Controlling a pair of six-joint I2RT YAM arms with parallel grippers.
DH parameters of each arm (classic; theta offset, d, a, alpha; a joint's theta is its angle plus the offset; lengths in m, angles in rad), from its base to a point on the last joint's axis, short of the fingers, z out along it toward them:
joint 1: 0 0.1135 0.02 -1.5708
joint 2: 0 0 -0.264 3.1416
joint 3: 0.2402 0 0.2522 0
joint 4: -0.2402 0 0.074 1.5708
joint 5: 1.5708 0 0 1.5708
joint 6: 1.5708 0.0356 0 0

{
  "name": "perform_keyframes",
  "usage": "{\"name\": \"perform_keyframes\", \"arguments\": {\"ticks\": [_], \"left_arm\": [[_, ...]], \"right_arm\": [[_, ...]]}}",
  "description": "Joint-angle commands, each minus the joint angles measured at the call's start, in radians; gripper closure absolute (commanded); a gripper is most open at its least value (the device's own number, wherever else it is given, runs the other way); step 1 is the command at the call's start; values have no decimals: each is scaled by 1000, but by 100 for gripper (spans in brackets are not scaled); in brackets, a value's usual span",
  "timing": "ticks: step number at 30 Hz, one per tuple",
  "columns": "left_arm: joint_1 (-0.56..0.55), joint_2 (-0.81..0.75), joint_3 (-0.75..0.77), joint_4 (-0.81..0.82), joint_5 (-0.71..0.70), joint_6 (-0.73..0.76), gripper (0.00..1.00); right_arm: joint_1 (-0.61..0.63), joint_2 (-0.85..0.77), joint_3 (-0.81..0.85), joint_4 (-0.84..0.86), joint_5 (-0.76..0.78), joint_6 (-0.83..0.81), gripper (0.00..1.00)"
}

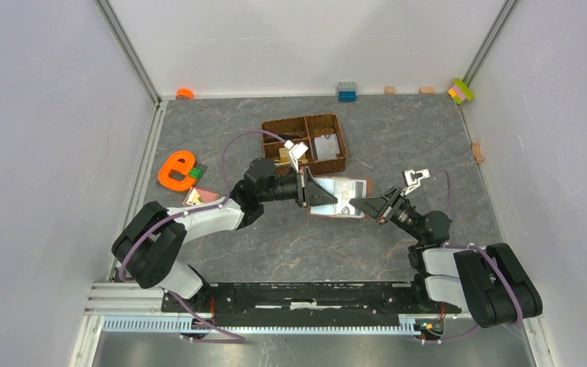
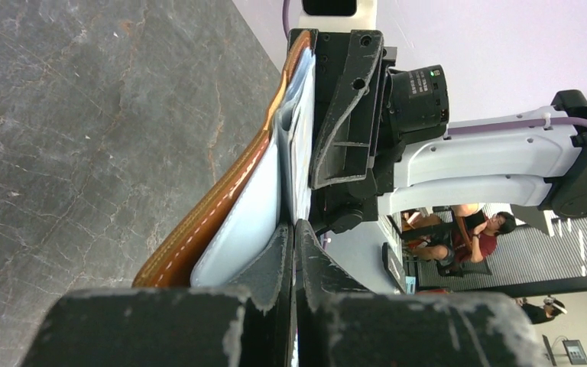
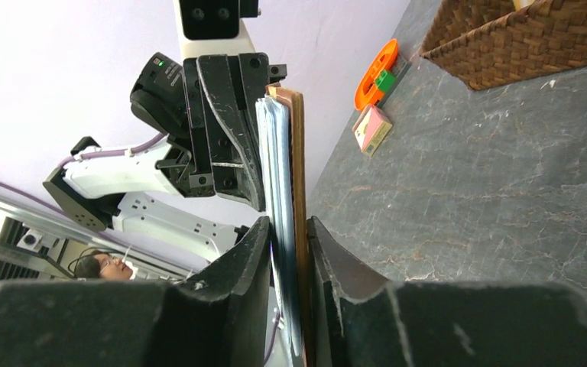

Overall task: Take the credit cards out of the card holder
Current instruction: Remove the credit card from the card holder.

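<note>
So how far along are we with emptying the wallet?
Done: the small brown leather-look bifold wallet is open. In hand: left gripper and right gripper clamp its opposite edges. Left: pale layers, likely cards, sit tucked inside; no card visibly pulled out yet.

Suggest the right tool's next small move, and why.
Probably ease the right tool open and shift it onto the pale layers alone: its fingers bracket the card holder's brown cover too, while the left tool clamps the opposite edge.
</note>
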Motion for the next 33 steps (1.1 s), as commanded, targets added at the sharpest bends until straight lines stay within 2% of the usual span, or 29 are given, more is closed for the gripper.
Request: {"name": "perform_keyframes", "arguments": {"ticks": [1, 7, 9, 10, 15, 21, 33], "left_arm": [[17, -51, 17, 17, 0, 19, 98], [20, -48, 19, 14, 0, 18, 98], [21, -51, 16, 12, -2, 18, 98], [24, -53, 15, 13, -3, 18, 98], [34, -61, 8, 2, -14, 18, 98], [42, -64, 4, 3, -18, 13, 98], [51, -70, -7, 18, -21, 3, 98]], "right_arm": [[-18, -3, -10, 487, 30, -4, 71], [-18, 0, -7, 487, 25, -5, 77], [-18, -2, -6, 488, 25, -3, 90], [-18, -3, -7, 487, 25, -3, 91], [-27, -10, -11, 486, 27, -1, 83], [-31, -12, -13, 488, 25, 1, 92], [-39, -15, -14, 487, 27, 6, 92]]}}
